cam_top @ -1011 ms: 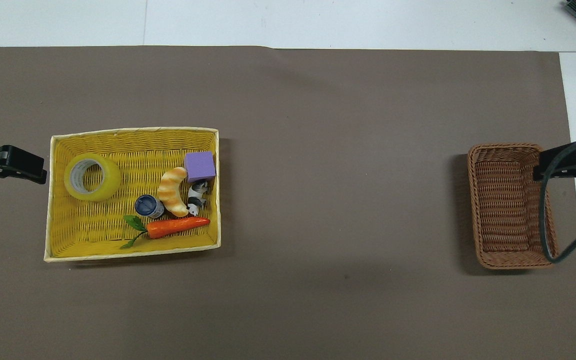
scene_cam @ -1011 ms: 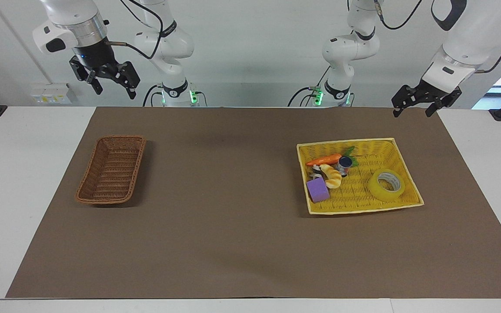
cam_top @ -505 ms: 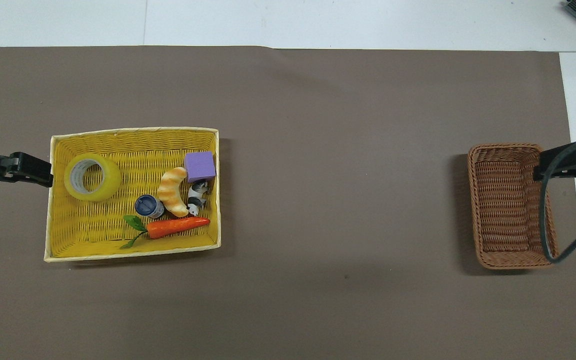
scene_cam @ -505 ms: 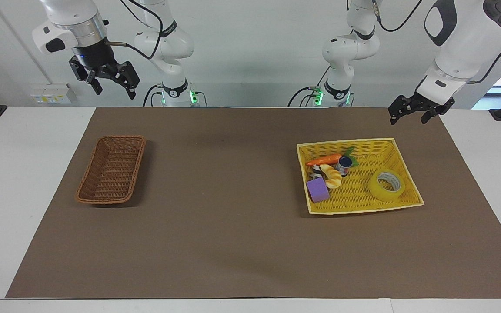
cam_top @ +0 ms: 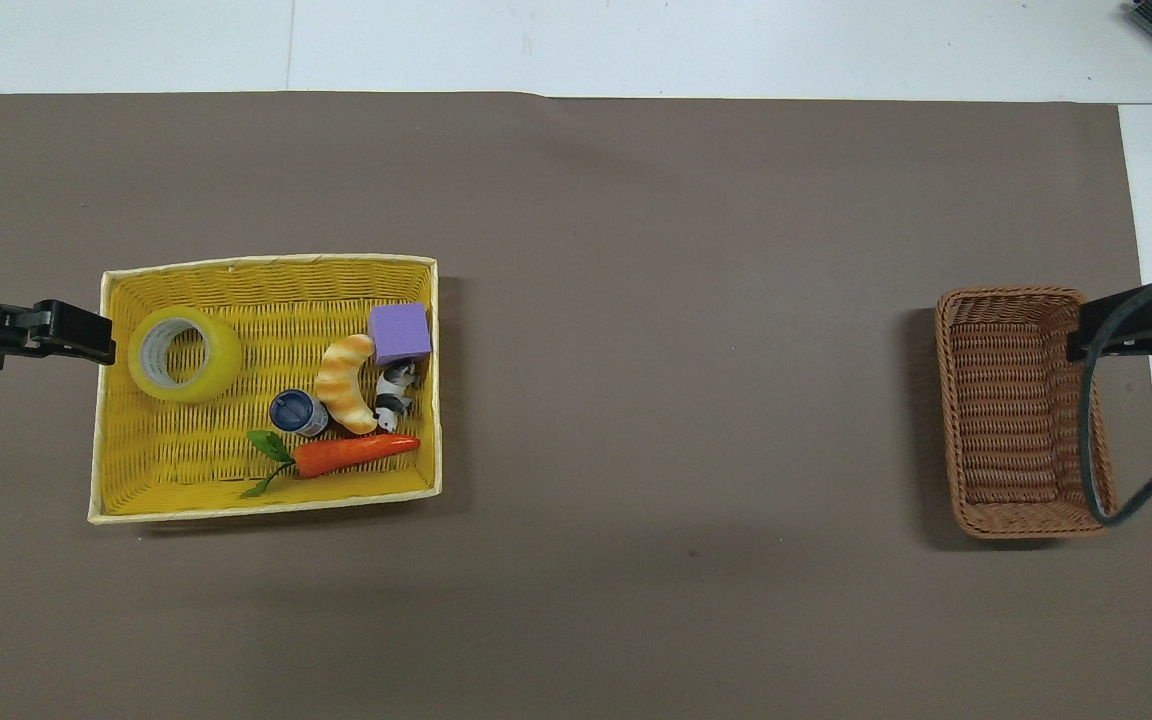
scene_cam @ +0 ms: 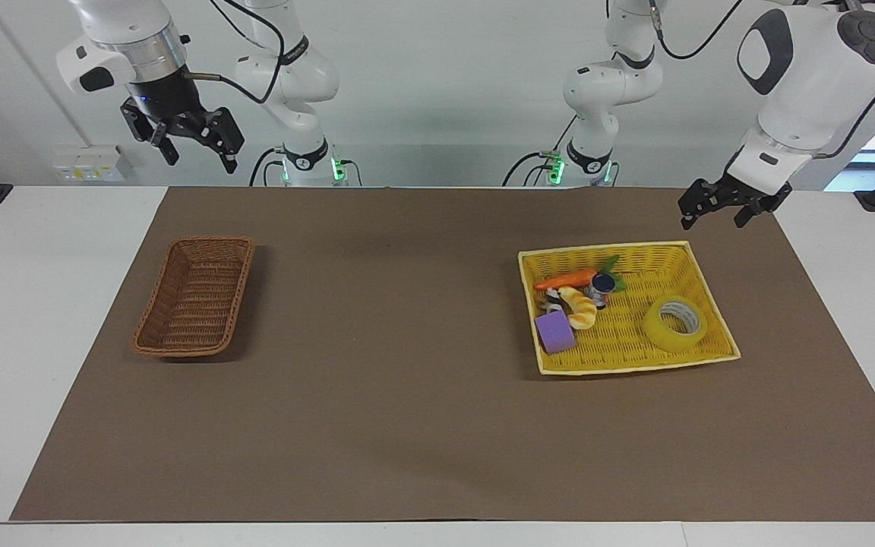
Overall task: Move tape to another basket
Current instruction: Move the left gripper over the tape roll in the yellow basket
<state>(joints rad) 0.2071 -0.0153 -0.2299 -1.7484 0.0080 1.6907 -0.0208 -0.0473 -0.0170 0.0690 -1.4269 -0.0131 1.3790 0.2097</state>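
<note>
The tape lies flat in the yellow basket, at the end toward the left arm. My left gripper is open and empty, up in the air over the yellow basket's outer edge beside the tape, apart from it. The brown wicker basket stands empty toward the right arm's end. My right gripper is open and empty, raised high over the brown basket's outer edge, and waits.
In the yellow basket also lie a carrot, a small blue can, a bread piece, a purple block and a small black-and-white figure. A brown mat covers the table.
My left gripper has come down and moved toward the yellow basket's edge next to the tape. The right arm, the tape and both baskets have not moved.
</note>
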